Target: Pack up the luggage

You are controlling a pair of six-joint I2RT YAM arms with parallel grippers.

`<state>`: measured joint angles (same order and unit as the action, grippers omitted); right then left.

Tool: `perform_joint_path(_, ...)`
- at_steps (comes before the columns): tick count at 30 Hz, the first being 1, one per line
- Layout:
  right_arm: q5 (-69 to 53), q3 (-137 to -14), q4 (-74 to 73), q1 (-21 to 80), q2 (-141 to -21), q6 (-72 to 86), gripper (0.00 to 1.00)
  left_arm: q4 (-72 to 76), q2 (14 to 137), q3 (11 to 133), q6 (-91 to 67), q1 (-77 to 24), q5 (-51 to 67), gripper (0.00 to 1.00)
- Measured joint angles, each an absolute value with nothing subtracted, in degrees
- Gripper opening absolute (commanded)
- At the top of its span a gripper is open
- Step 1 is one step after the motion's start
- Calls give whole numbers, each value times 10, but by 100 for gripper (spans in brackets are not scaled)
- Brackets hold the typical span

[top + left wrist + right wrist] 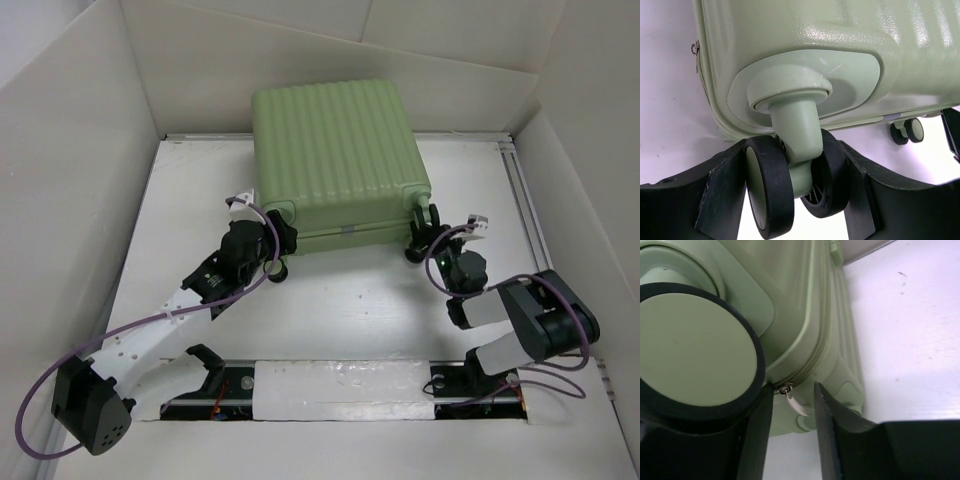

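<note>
One closed luggage, contents unseen

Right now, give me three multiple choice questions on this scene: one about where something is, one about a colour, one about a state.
1. Where is the left pincer? A. around a wheel of the suitcase; B. on the lid; C. parked by its base.
2. What colour is the suitcase shell? A. red; B. pale green; C. black.
3. How is the suitcase? A. wide open; B. standing upright; C. closed, lying flat.
Answers: A, its fingers flank the black wheel; B, the ribbed shell is pale green; C, from above its halves meet and it lies flat.
</note>
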<state>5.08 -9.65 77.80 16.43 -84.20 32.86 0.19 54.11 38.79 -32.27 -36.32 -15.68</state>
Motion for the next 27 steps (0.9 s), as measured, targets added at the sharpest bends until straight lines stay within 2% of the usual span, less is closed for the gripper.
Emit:
perform_joint_path(2,26,-105,799,157,-867,329,41,2,540,387,-323,-363,-156,0)
perform_joint_path(4,1,-110,820,147,-891,333,52,2,539,387,-323,-363,-156,0)
perform_joint_path(7,-25,-105,811,143,-933,335,58,1,538,386,-323,-363,-156,0)
perform_joint_path(15,-39,-114,824,136,-974,338,53,0,536,386,-323,-363,-155,0)
perform_joint_path(21,-31,-111,803,136,-957,331,54,3,535,383,-323,-363,-155,0)
perform_joint_path(27,-8,-112,793,145,-951,312,51,4,534,382,-322,-363,-155,0)
